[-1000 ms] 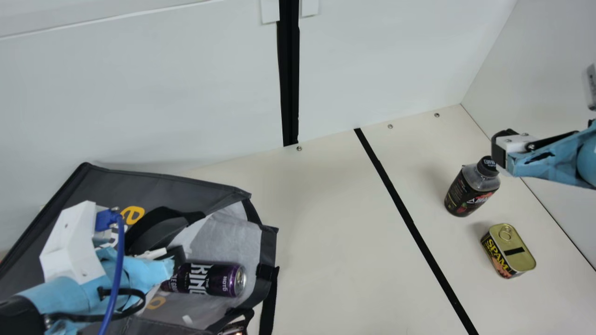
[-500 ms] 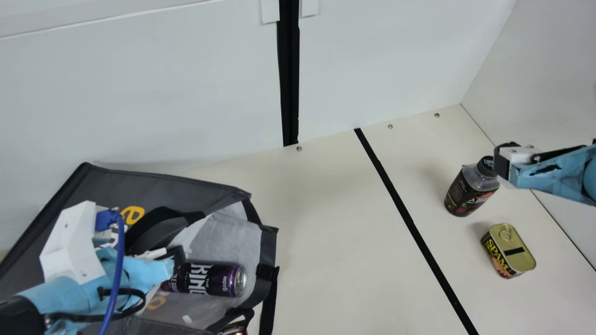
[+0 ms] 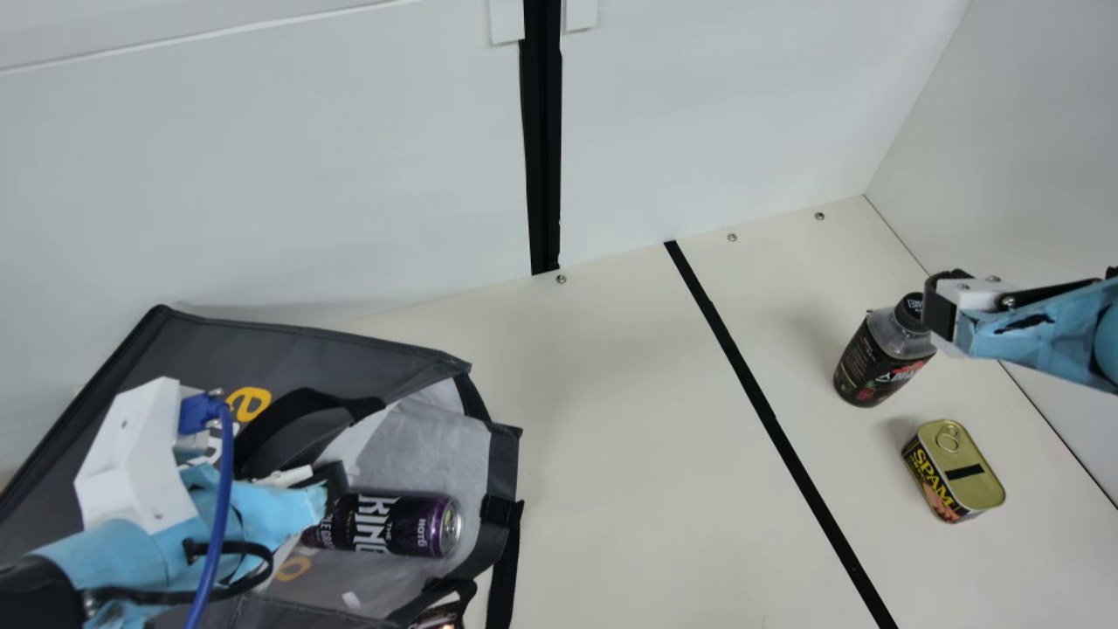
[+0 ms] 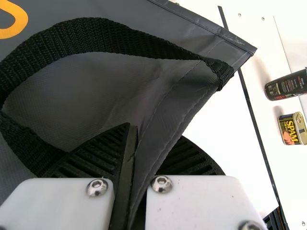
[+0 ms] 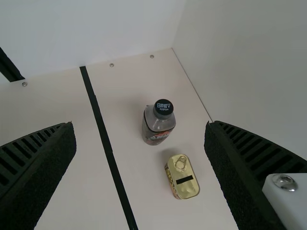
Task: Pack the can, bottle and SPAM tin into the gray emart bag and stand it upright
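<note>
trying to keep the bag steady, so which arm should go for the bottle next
The right, I'd say. Its open jaws face the upright bottle and the tin beside it, while the left's jaws are closed on the edge of the bag.

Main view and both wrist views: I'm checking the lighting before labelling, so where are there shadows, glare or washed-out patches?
Main view: soft shadows beside the bottle and SPAM tin, a small glint on the can's metal end; left wrist view: the table beside the bag washes out to white; right wrist view: a faint shadow beside the tin.
</note>
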Available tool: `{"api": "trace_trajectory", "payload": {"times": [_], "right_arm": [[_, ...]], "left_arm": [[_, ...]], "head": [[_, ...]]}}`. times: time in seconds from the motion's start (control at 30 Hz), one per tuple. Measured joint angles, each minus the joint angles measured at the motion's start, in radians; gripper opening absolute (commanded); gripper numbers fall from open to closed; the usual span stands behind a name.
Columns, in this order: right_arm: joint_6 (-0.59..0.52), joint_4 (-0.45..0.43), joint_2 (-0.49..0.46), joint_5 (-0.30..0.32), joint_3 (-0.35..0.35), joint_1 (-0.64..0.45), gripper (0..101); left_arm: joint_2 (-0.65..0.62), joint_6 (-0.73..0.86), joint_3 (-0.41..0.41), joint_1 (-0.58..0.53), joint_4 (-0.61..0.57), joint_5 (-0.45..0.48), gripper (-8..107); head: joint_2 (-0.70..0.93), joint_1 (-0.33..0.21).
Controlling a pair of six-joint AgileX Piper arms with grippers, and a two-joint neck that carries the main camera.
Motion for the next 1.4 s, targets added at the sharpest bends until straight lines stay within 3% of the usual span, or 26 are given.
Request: {"api": "trace_trajectory", "payload": {"times": [0.8, 1.4], "right_arm": [[-0.147, 0.123, 0.166, -0.001, -0.051, -0.169, 95], [-0.121, 0.117, 0.291, -0.002, -0.046, -0.161, 95]], "left_arm": [[0.0, 0.0, 0.0, 0.0, 0.0, 0.0, -8], [0.0, 0.0, 0.0, 0.0, 0.0, 0.0, -8]], "head": [[0.0, 0.0], [0.0, 0.0]]}}
